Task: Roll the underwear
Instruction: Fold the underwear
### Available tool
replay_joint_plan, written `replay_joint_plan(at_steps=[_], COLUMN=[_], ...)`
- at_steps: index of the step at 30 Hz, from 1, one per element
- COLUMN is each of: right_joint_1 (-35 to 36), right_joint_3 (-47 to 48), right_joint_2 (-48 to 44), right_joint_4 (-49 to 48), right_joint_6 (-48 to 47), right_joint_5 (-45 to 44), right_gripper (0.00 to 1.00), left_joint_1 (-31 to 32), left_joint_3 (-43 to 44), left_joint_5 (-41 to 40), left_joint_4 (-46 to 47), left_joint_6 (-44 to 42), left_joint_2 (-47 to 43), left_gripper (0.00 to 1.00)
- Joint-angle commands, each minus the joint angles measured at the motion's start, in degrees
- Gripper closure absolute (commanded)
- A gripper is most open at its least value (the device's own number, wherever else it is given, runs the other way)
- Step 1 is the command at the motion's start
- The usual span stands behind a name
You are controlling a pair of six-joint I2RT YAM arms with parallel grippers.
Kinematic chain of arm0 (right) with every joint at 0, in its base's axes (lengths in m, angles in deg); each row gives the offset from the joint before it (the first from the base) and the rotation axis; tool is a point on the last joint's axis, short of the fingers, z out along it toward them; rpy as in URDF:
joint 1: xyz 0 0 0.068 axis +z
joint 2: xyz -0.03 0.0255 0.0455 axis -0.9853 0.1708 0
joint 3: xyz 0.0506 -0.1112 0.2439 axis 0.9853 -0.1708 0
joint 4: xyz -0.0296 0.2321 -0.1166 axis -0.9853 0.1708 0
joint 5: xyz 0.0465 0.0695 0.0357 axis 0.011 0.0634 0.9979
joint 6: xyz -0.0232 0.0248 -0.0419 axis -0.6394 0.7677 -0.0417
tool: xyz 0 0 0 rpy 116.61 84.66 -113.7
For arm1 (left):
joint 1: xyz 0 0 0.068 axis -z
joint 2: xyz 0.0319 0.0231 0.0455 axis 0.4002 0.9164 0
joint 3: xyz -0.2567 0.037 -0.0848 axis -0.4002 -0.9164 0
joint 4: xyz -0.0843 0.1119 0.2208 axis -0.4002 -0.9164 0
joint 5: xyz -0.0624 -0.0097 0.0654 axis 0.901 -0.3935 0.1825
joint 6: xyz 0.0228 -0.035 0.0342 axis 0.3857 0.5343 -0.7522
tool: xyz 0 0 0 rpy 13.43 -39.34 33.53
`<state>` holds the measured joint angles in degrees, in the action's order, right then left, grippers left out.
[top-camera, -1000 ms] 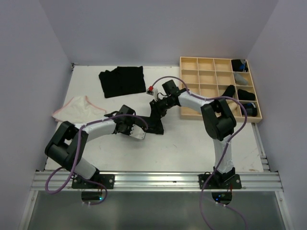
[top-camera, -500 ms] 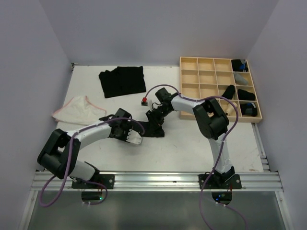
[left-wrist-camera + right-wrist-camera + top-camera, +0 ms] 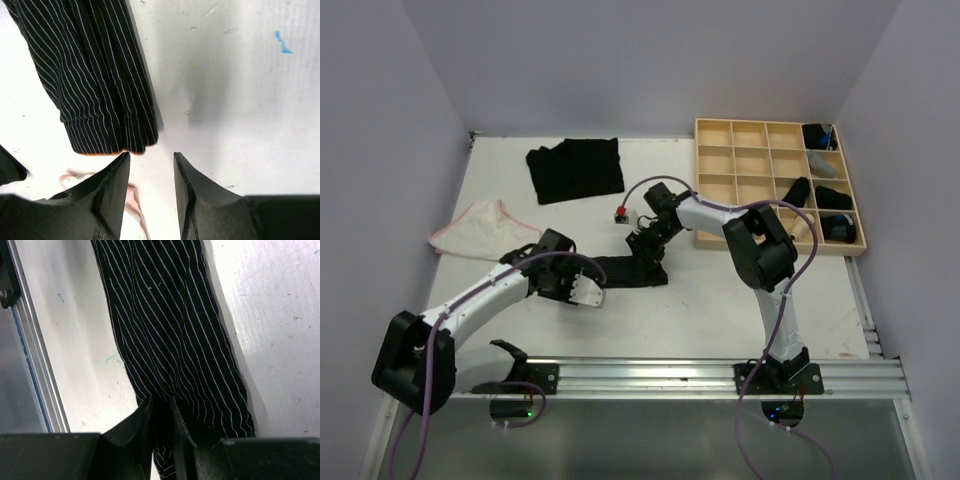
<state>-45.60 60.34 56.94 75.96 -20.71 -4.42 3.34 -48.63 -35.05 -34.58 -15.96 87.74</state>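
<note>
I am counting the underwear first. One striped black pair [image 3: 625,271] is lying stretched out in a long band at the middle of the table [image 3: 720,300]. One black pile [image 3: 575,170] is sitting flat at the far left, and I cannot separate how many pieces are making it up. One whitish pair [image 3: 480,230] with pink edging is lying at the left edge, well apart from the band. In the wooden grid tray [image 3: 750,160] at the far right I am making out about six small rolls [image 3: 833,197], four down the right-hand column and two in the column beside it, though a cable is crossing part of that view. Two arms are working the band. The right gripper [image 3: 645,240] is reaching down on its far right end. In the right wrist view the right gripper [image 3: 160,402] is showing its fingers drawn narrow, pinching a fold of the striped black pair [image 3: 170,315] between them. The left gripper [image 3: 588,295] is sitting at the near left end of the band. In the left wrist view the left gripper [image 3: 151,160] is standing partly open with nothing between its fingers [image 3: 112,185], its tips just short of the hem of the striped black pair [image 3: 100,75] and not touching it.
</note>
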Motion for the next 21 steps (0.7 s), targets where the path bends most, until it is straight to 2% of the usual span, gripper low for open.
replay_joint_plan(at_steps=[1, 7, 10, 13, 17, 21], right_joint_1=[-0.38, -0.29, -0.29, -0.55, -1.34, -1.52], right_joint_3=[-0.26, 0.97, 0.71, 0.18, -0.61, -0.69], right_joint_2=[0.87, 0.34, -2.37, -7.29, -13.36, -14.16], right_joint_4=[4.37, 5.86, 5.69, 4.20, -0.02, -0.21], right_joint_6=[-5.16, -7.80, -7.45, -4.74, 2.73, 7.83], right_joint_5=[-8.49, -9.03, -7.09, -4.19, -2.60, -5.15], right_gripper=[0.76, 0.74, 0.70, 0.65, 0.64, 0.65], left_joint_1=[-1.18, -6.44, -10.48, -11.73, -11.65, -11.65], left_joint_3=[2.71, 7.19, 12.81, 18.00, 19.24, 19.50], left_joint_5=[3.92, 10.85, 17.25, 24.20, 26.25, 25.38], left_joint_4=[-6.82, -12.02, -11.93, -12.46, -3.17, 4.31], left_joint_6=[-0.21, 2.16, 8.83, 15.42, 27.36, 33.88], left_joint_2=[-4.40, -7.14, -2.60, 3.03, 7.97, 13.07], left_gripper=[0.56, 0.62, 0.67, 0.69, 0.69, 0.71])
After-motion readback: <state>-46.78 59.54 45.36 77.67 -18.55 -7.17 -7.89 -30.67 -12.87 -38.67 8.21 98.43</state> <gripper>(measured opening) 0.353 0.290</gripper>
